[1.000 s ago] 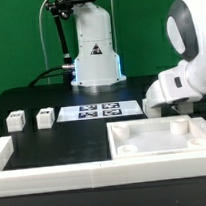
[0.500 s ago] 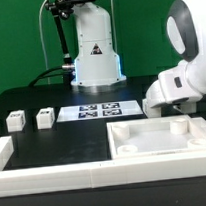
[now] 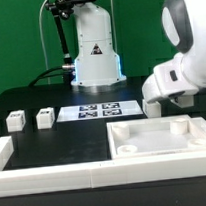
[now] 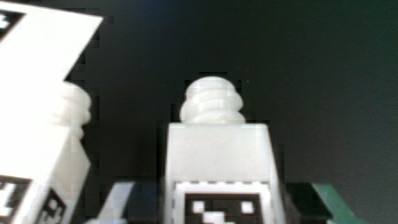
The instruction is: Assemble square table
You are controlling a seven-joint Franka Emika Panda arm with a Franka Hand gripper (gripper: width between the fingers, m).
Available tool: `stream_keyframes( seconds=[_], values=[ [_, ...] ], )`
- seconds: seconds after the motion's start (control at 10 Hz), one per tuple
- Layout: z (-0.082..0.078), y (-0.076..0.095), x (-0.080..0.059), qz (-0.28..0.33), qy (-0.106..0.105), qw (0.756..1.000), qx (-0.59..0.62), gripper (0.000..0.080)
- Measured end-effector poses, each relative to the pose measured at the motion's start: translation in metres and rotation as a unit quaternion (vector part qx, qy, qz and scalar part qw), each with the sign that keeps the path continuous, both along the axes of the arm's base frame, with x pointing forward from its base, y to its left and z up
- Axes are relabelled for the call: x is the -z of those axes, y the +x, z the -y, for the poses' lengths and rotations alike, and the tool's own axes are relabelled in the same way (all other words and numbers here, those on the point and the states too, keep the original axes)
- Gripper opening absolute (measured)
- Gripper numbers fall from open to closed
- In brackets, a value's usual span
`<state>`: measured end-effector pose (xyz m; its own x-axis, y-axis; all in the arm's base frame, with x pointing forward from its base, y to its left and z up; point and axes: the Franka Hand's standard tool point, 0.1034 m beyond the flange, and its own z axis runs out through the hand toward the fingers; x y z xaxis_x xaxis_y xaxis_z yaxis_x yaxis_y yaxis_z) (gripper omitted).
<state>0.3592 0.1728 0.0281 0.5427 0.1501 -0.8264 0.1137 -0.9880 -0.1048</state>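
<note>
- Legs: four in all across the two views, with two out on the black table (image 3: 74, 138) and two more close under the wrist camera.
- Gripper (image 4: 219, 203): one. Its two fingers (image 4: 125, 205) are drawn narrow against opposite sides of the held leg (image 4: 217, 150) and grip it. The leg's tagged face turns toward the camera, and its rounded screw tip (image 4: 210, 100) points away from the fingers. Whether this leg is clear of the table, I cannot tell.
- Second leg (image 4: 45, 165): just beside the held one, parted from it by a dark gap. It shows its own screw tip and a tag.
- Outer leg (image 3: 14, 121) and inner leg (image 3: 42, 118): these stand side by side toward the exterior view's left, near each other but apart. The inner one is just beside the marker board (image 3: 97, 111).
- Slab (image 3: 159, 139): one, lying rimmed side up at the front of the table, toward the exterior view's right. Two raised posts show along its far side.
- Arm (image 3: 174, 73): one, hanging over the table behind the slab, to the exterior view's right of the marker board. In that view it hides the gripper, but one nearby leg shows just below the arm's end.
- Rail (image 3: 47, 178): one, long and white — it runs along the front and turns up the exterior view's left side. The slab lies just behind it.
</note>
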Motion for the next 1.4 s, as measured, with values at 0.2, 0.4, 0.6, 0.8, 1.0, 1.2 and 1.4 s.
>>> stream_keyframes(
  seconds=[0.2,0.4,0.6,0.8,1.0,1.2,1.4],
  values=[
    [0.004,0.011,-0.027,0.01,0.002,1.0,0.007,0.0285],
    [0.005,0.018,-0.033,0.035,0.004,0.999,0.011,0.0287],
    [0.004,0.028,-0.025,0.11,0.015,0.994,0.019,0.0287],
    [0.014,0.032,-0.018,0.174,0.033,0.984,0.022,0.0287],
    [0.024,0.052,-0.036,0.235,0.044,0.971,0.026,0.0287],
    [0.034,0.074,-0.058,0.277,0.046,0.959,0.034,0.0287],
    [0.035,0.087,-0.063,0.339,0.05,0.939,0.039,0.0287]
  ],
)
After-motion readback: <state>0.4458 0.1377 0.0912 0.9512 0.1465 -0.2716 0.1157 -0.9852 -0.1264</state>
